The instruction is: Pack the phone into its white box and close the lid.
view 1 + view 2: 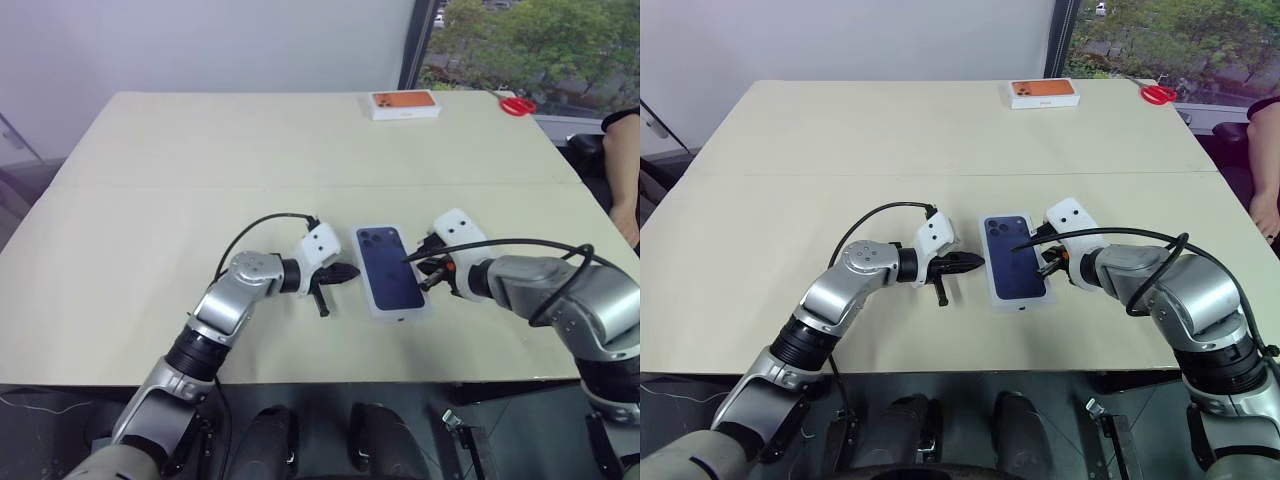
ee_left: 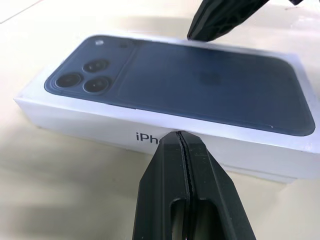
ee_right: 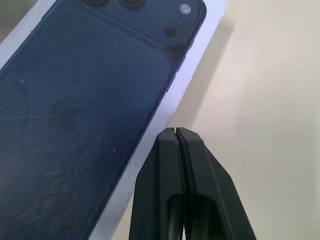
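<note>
The lid (image 1: 390,270), with its dark phone picture up, sits on the white box at the near middle of the table (image 1: 150,200), so the phone appears packed inside and out of sight. The left gripper (image 1: 345,272) is clenched on nothing at the lid's nine o'clock side; the right gripper (image 1: 428,272), also pinched empty, is at its three o'clock edge. The lid looks already seated, and the next move probably calls for backing the grippers away. Farther off, toward one o'clock, lie an orange-pictured box (image 1: 405,103) and red scissors (image 1: 517,104), well clear. Nothing blocks the work.
</note>
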Controlling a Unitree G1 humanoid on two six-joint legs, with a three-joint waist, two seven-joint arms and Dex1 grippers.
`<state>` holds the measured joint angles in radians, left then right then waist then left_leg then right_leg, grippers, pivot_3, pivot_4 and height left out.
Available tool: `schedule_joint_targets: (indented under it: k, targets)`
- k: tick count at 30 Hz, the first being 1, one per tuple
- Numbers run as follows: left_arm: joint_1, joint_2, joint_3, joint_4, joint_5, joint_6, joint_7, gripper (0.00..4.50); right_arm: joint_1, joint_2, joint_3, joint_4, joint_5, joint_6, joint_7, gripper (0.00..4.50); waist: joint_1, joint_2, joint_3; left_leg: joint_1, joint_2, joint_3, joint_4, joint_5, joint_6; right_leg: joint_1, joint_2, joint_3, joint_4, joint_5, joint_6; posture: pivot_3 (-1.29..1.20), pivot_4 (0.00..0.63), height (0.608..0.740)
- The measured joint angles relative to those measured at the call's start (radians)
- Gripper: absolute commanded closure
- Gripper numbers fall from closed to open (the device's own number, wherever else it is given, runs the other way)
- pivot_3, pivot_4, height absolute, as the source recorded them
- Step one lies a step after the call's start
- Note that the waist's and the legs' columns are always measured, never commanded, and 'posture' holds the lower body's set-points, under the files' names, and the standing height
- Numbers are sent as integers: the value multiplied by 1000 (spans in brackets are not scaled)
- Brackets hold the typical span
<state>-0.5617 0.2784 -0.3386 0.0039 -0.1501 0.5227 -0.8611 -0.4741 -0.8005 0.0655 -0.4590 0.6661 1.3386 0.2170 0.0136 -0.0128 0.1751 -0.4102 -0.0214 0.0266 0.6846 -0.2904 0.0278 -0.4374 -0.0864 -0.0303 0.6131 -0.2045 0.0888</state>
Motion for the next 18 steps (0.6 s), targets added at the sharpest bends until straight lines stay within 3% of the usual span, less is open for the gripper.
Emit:
schedule_joint_targets:
  k: [10,18]
  targets:
    - [0,18,1,-3,0,-3,-7,4500,28,2,-12,-42,-50,2,35,4443,0,0,0,0,0,0,0,0,0,0,0,0,0,0,0,0,150,740]
    - [-86,-30,119,76,-35,4,78,4500,144,-66,-165,-155,-22,-37,164,4443,2,0,0,1,0,-1,0,0,0,2,1,-1,0,0,0,0,150,740]
